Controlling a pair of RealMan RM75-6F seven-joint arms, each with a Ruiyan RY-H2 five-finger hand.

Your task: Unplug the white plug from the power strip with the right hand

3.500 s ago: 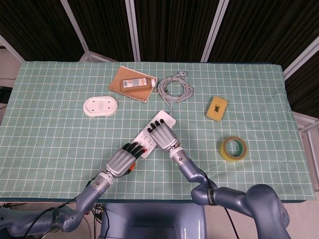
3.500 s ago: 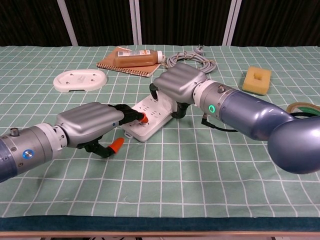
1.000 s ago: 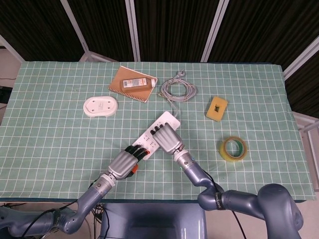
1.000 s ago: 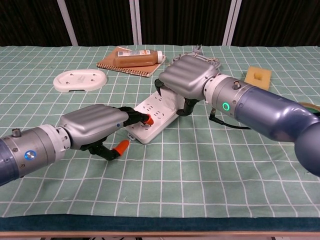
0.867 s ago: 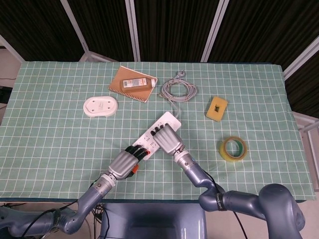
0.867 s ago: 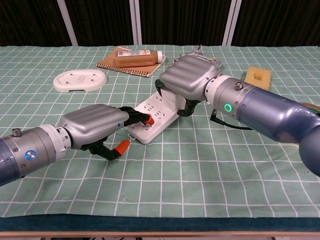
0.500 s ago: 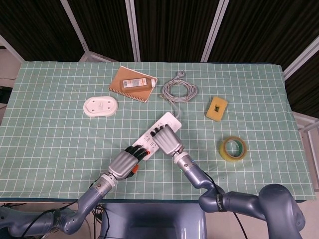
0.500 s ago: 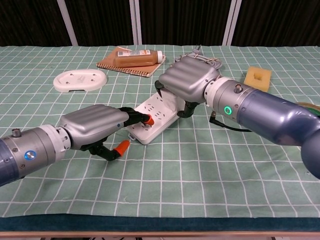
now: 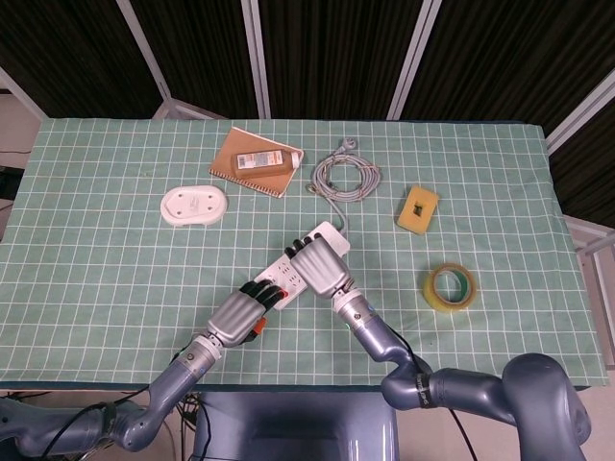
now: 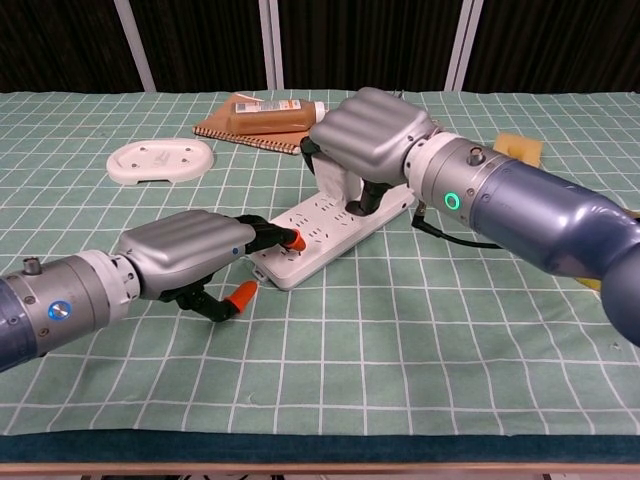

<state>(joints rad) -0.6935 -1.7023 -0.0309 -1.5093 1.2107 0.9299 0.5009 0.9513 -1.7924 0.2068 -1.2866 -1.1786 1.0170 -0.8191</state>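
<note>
The right hand [image 10: 372, 135] sits directly over the far end of the strip [image 10: 322, 232], with its fingers curled down around the white plug [image 10: 337, 182], so the plug lies under the palm and between the fingers, not off to either side. In the chest view the plug shows as a pale block below the hand's left edge, seemingly lifted a little above the strip's top face, though whether its pins are fully out is hidden by the hand. The strip's long axis runs diagonally, from near-left to far-right, and the pull, as I judge it, should go straight up, square to that face. The left hand [image 10: 195, 252] is at the near-left end, its orange-tipped fingers [image 10: 296, 240] pressing on the strip with nothing held, which should stop the strip rising with the plug. The plug is white and boxy; a grey cable [image 9: 344, 177] lies coiled on the far side of the strip, by the notebook [image 9: 257, 161]. The right hand is much the nearer to the plug.
</note>
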